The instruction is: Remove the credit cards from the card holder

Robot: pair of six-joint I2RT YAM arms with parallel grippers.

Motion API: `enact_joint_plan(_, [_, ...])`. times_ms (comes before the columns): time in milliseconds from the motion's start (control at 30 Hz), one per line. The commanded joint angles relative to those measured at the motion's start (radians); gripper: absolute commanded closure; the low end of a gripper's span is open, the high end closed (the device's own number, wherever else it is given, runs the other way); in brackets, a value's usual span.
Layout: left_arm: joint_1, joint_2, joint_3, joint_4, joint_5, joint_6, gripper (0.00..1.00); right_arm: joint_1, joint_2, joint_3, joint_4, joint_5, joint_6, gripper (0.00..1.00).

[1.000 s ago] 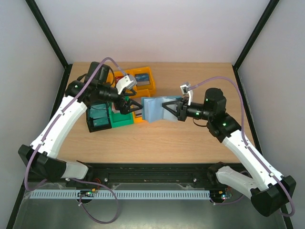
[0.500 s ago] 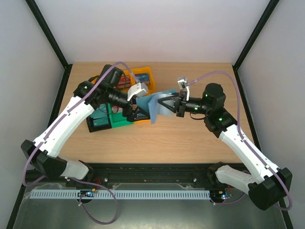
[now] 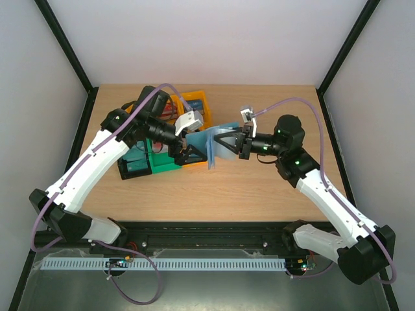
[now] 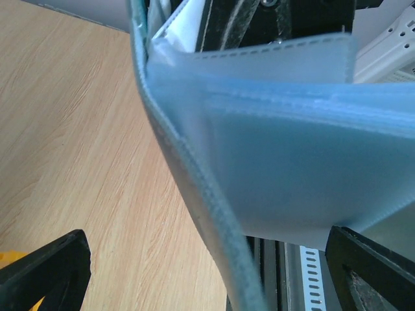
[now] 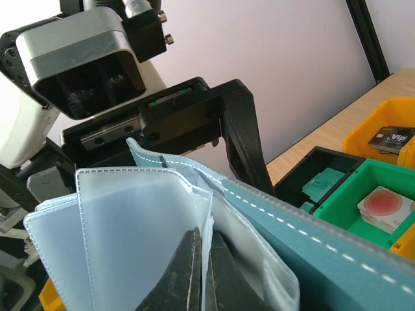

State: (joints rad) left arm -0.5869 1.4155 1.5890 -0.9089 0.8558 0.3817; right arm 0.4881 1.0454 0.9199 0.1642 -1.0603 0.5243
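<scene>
The teal card holder (image 3: pixel 215 138) hangs open above the table between both arms. My right gripper (image 3: pixel 219 144) is shut on one of its pale inner sleeves (image 5: pixel 130 227), with the fingertips (image 5: pixel 188 259) pinched together. My left gripper (image 3: pixel 194 154) is open wide. The holder's teal stitched edge (image 4: pixel 194 194) runs down between its two fingers (image 4: pixel 45 272), clear of both. I see no card in the visible sleeves. Credit cards lie in the bins: a white-and-red one (image 5: pixel 386 207), a teal one (image 5: pixel 324 183) and a dark one (image 5: pixel 392 137).
Left of the holder an orange bin (image 3: pixel 194 103), a green bin (image 3: pixel 165 163) and a black bin (image 3: pixel 133 162) sit close together under my left arm. Black frame posts stand at the table's back corners.
The right gripper has kept the holder up off the table and raised it slightly. The left gripper has swung right, up to the holder's left edge.
</scene>
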Motion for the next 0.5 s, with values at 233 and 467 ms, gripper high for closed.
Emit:
enact_joint_plan(233, [-0.004, 0.006, 0.028, -0.022, 0.049, 0.039, 0.01, 0.000, 0.010, -0.018, 0.072, 0.022, 0.023, 0.98])
enact_joint_plan(467, [-0.005, 0.028, 0.032, 0.058, -0.035, -0.061, 0.01, 0.011, 0.034, -0.036, 0.107, 0.031, 0.058, 0.98])
